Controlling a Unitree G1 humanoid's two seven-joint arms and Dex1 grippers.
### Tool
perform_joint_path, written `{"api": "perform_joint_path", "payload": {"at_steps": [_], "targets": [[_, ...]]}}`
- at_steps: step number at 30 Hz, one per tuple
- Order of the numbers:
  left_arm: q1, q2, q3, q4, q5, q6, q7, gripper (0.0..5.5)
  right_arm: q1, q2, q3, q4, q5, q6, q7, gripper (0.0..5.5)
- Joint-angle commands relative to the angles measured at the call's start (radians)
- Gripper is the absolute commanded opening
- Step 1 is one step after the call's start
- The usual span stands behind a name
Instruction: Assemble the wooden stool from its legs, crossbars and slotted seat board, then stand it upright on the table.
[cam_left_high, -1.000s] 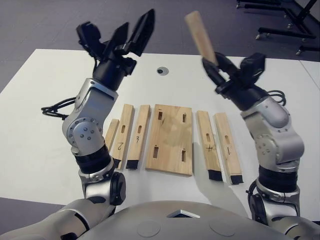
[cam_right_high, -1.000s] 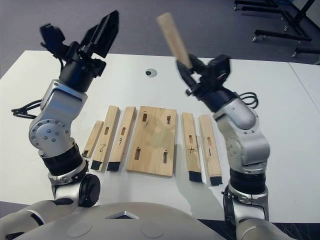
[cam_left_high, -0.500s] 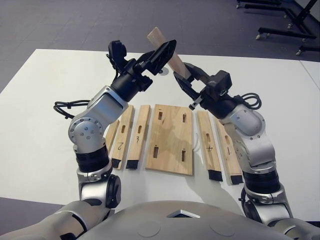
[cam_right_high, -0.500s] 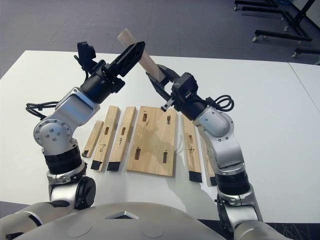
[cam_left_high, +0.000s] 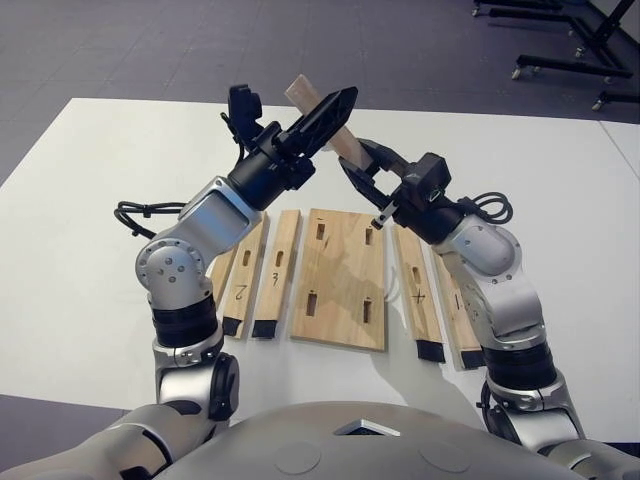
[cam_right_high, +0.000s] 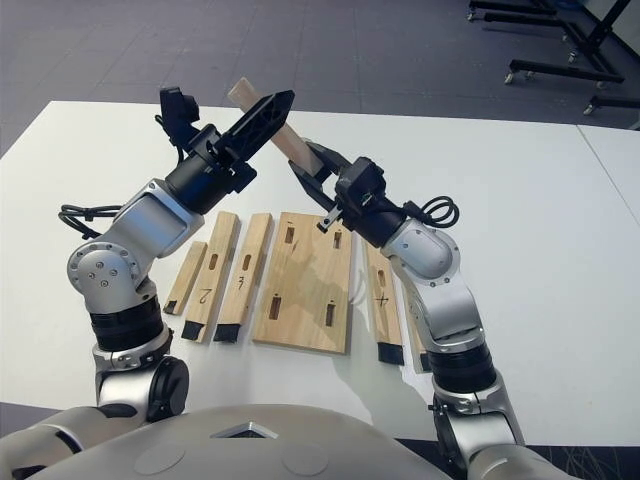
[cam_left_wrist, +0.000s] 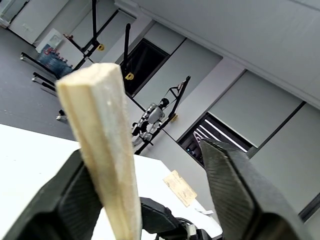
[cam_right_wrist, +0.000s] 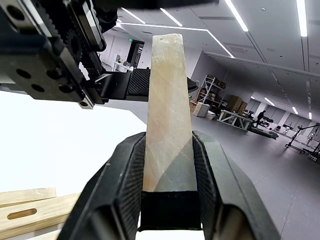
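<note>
1. On the left arm: a looped black cable (cam_left_high: 135, 212), moved right with the arm.
2. Next, flat and side by side exactly as a second ago: a short crossbar (cam_left_high: 220, 275), a leg marked 2 (cam_left_high: 243, 280), a leg marked 3 (cam_left_high: 277, 262), then the slotted seat board (cam_left_high: 343, 278), all with long axes running away from the robot.
3. Above those, the left gripper (cam_left_high: 338, 102): spread wide, gripping nothing, straddling the upper part of the raised crossbar (cam_right_wrist: 167, 100); swung in over the last second from high on the far left; one finger (cam_left_wrist: 75, 200) touching the wood or just beside it, cannot tell which.
4. Raised crossbar: in the air over the far end of the seat board; long axis slanted, free end up and toward the robot's left, lower end down toward the right; carried leftward and tilted further than a second ago.
5. Right gripper (cam_left_high: 360, 163): clamped on the lower end of that crossbar, pressed against both flat faces; brought in from the right.
6. Right of the seat board, flat on the table: a leg marked 4 and a leg marked 1, the second partly hidden under the right arm; both in place as before.
</note>
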Motion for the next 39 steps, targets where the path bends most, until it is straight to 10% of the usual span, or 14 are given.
{"api": "perform_joint_path", "payload": {"at_steps": [1, 13, 26, 39], "targets": [[-0.011, 0.013, 0.002, 0.010, -0.004, -0.023, 0.027, 2.31, 0.012, 0.004, 0.001, 0.000, -0.011, -0.002, -0.005, 1.30], [-0.015, 0.023, -0.004, 0.027, -0.029, -0.037, 0.038, 0.54, 0.015, 0.012, 0.000, 0.008, -0.019, -0.020, -0.017, 1.30], [-0.005, 0.045, -0.021, 0.028, 0.002, -0.053, 0.015, 0.44, 0.019, 0.003, -0.023, 0.028, -0.010, 0.056, -0.035, 1.30], [-0.015, 0.145, 0.025, 0.055, 0.329, -0.188, 0.060, 0.38, 0.042, -0.069, -0.134, 0.015, 0.032, 0.118, -0.019, 3.66]]}}
